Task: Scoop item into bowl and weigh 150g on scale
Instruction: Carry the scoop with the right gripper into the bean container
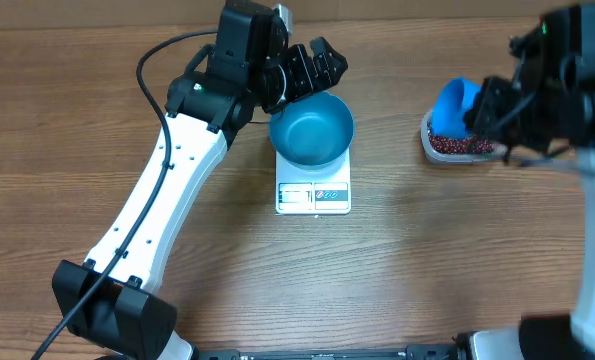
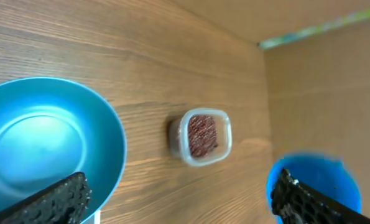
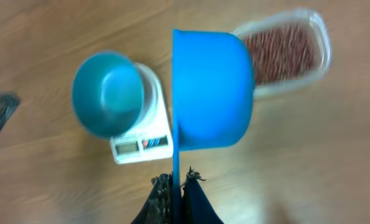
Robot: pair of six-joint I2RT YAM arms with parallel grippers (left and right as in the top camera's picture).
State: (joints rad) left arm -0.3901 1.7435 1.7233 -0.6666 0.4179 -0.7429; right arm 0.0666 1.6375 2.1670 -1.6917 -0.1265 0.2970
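The empty blue bowl (image 1: 312,130) (image 2: 41,143) (image 3: 107,93) stands on the white scale (image 1: 313,196) (image 3: 141,142). Just behind its far rim my left gripper (image 1: 315,65) (image 2: 178,208) is open, holding nothing. One of its fingertips (image 2: 60,199) overlaps the bowl's rim in the left wrist view. At the right, my right gripper (image 1: 495,108) (image 3: 178,183) is shut on the thin handle of a blue scoop (image 1: 455,105) (image 3: 212,90) (image 2: 315,183). The scoop hangs over a clear tub of red-brown beans (image 1: 455,147) (image 2: 201,135) (image 3: 284,50).
The wooden table (image 1: 427,260) has bare surface in front of the scale and between scale and tub. My left arm (image 1: 167,190) slants from the front left up to the bowl. The right arm (image 1: 587,200) runs down the right edge.
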